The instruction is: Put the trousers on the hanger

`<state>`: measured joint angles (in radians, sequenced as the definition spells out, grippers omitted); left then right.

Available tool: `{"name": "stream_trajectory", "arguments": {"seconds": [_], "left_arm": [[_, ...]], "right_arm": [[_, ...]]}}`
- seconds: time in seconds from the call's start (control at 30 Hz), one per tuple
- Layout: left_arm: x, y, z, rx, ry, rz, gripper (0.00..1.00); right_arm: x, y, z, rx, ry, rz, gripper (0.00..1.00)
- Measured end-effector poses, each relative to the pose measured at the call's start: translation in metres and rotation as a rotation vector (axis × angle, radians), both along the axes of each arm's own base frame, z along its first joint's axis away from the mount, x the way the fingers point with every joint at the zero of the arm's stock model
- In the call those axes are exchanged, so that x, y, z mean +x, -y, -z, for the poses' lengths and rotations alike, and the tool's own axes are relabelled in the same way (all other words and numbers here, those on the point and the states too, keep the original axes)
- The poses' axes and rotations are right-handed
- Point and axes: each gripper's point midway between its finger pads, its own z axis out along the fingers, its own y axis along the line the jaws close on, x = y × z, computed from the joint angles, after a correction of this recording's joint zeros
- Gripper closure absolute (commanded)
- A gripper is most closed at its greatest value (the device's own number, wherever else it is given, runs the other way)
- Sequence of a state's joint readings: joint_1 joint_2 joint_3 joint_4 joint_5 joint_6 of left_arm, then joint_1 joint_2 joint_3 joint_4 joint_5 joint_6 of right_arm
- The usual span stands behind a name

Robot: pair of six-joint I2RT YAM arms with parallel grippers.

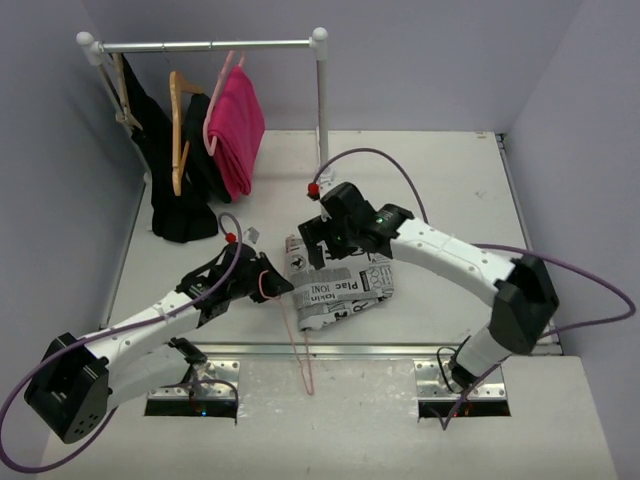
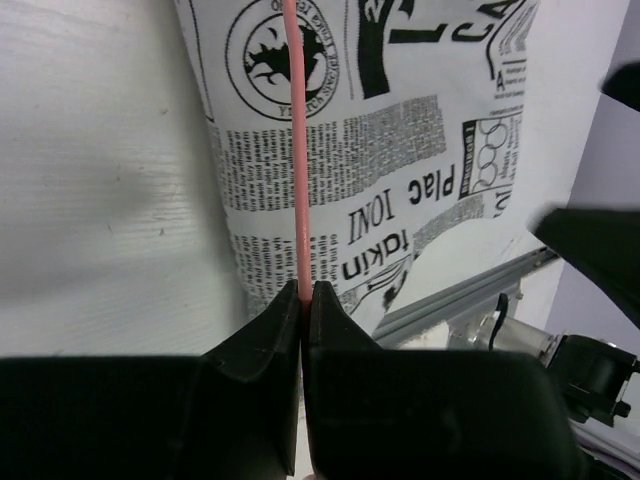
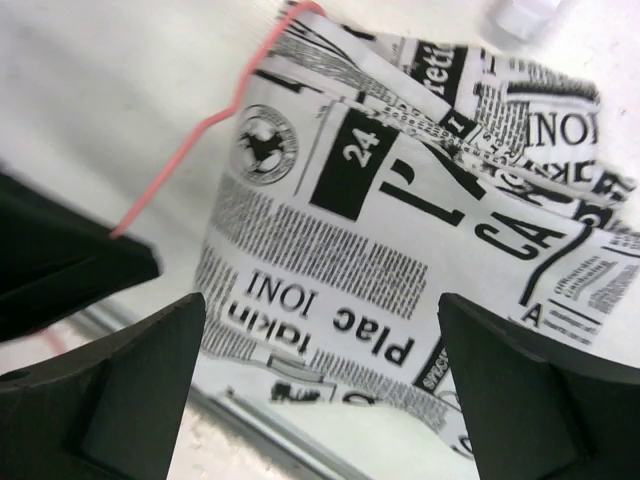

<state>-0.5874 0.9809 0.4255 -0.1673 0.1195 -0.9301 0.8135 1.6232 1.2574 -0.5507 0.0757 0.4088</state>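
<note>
pink wire of the hanger (image 2: 296, 150) is pinched in the closed left tool (image 2: 302, 290) and runs across the folded trousers (image 1: 340, 285) on the desk (image 1: 450, 180). right tool (image 3: 320, 310) hovers wide open over the cloth, holding nothing. risks, as judged: the thin wire twists or slips in the pinch; the right tool lifts only one layer.

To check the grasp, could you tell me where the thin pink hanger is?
In top view the hanger sits left of centre, pinched by the left gripper, along the left edge of the trousers.
</note>
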Motion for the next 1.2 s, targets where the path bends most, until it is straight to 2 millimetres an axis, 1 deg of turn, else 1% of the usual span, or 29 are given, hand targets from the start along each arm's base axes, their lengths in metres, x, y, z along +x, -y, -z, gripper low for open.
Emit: {"name": "stream_trajectory", "arguments": {"seconds": [0.07, 0.1, 0.17, 0.23, 0.3, 0.4, 0.47, 0.57, 0.67, 0.7, 0.73, 0.8, 0.83, 0.9, 1.1, 1.2], "left_arm": [[0.001, 0.001, -0.006, -0.010, -0.010, -0.012, 1.00], [0.001, 0.001, -0.008, -0.013, -0.018, -0.022, 1.00], [0.001, 0.000, -0.010, -0.014, -0.036, -0.045, 1.00], [0.004, -0.002, -0.012, -0.004, -0.046, -0.075, 1.00], [0.008, -0.003, -0.015, 0.003, -0.052, -0.098, 1.00], [0.016, -0.003, -0.016, 0.020, -0.061, -0.135, 1.00], [0.021, -0.003, -0.013, 0.032, -0.069, -0.155, 1.00], [0.026, -0.002, -0.007, 0.044, -0.083, -0.176, 1.00], [0.030, -0.001, -0.002, 0.048, -0.097, -0.188, 1.00], [0.031, 0.000, -0.002, 0.047, -0.097, -0.190, 1.00], [0.033, 0.001, -0.003, 0.045, -0.096, -0.192, 1.00], [0.035, 0.000, -0.004, 0.048, -0.088, -0.200, 1.00], [0.036, 0.000, -0.005, 0.051, -0.084, -0.204, 1.00], [0.037, -0.002, -0.005, 0.056, -0.079, -0.211, 1.00], [0.038, -0.005, -0.007, 0.075, -0.059, -0.205, 1.00], [0.038, -0.006, -0.006, 0.089, -0.050, -0.196, 1.00]], "right_arm": [[-0.012, 0.000, -0.031, 0.057, 0.065, -0.014, 0.01], [-0.020, 0.002, -0.040, 0.075, 0.084, -0.018, 0.01], [-0.035, 0.006, -0.048, 0.096, 0.101, -0.027, 0.01], [-0.054, 0.013, -0.040, 0.078, 0.092, -0.025, 0.01], [-0.075, 0.017, -0.024, 0.035, 0.064, -0.038, 0.01], [-0.114, 0.017, 0.003, -0.038, 0.044, -0.065, 0.01], [-0.138, 0.014, 0.012, -0.063, 0.035, -0.092, 0.01], [-0.168, 0.004, 0.021, -0.089, 0.066, -0.087, 0.01], [-0.201, -0.020, 0.036, -0.122, 0.086, -0.117, 0.01], [-0.208, -0.027, 0.041, -0.133, 0.084, -0.121, 0.01], [-0.211, -0.034, 0.046, -0.143, 0.081, -0.115, 0.01], [-0.207, -0.042, 0.053, -0.163, 0.092, -0.072, 0.05], [-0.203, -0.044, 0.056, -0.171, 0.102, -0.047, 0.09], [-0.202, -0.048, 0.057, -0.168, 0.111, -0.024, 0.19], [-0.204, -0.051, 0.058, -0.148, 0.095, -0.009, 0.23], [-0.205, -0.053, 0.065, -0.157, 0.076, -0.001, 0.28]]}}
